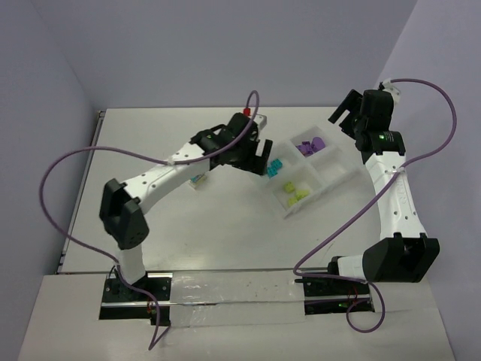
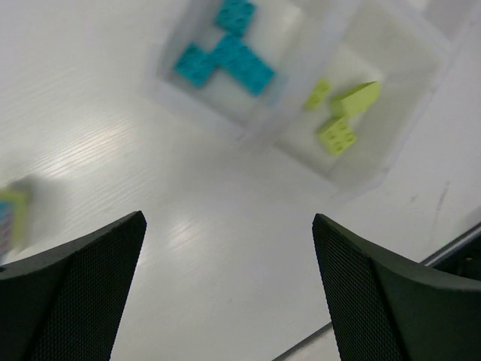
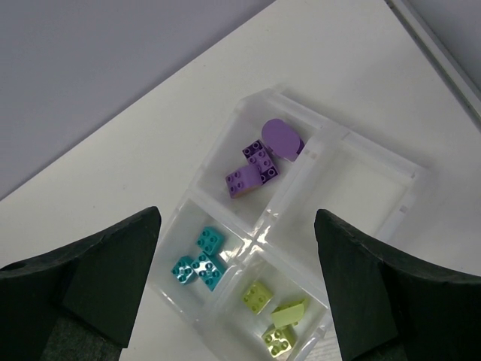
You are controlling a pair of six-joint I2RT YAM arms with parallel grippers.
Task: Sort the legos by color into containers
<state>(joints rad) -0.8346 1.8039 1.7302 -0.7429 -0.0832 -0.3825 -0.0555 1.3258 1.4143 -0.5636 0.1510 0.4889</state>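
Nothing held: left hand (image 2: pixel 228 226) spread wide over worktop (image 2: pixel 90 150), right hand (image 3: pixel 237 218) spread wide above tray (image 3: pixel 406 169). Sorted per compartment, frame centre: cyan legos (image 3: pixel 199 259), lime legos (image 3: pixel 274 316), purple legos (image 3: pixel 259 162).

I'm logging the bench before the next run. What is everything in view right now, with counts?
tray: one, clear, four compartments, on the white table; one compartment empty
purple legos: three, purple, together in one compartment
cyan legos: three, cyan, together in another compartment
lime legos: three, lime green, together in a third compartment
loose lego: one, apparently cyan and lime (blurred), on the table outside the tray, under the left arm
left gripper: one, black, open and empty, over bare table beside the tray
right gripper: one, black, open and empty, in the air looking down on the tray
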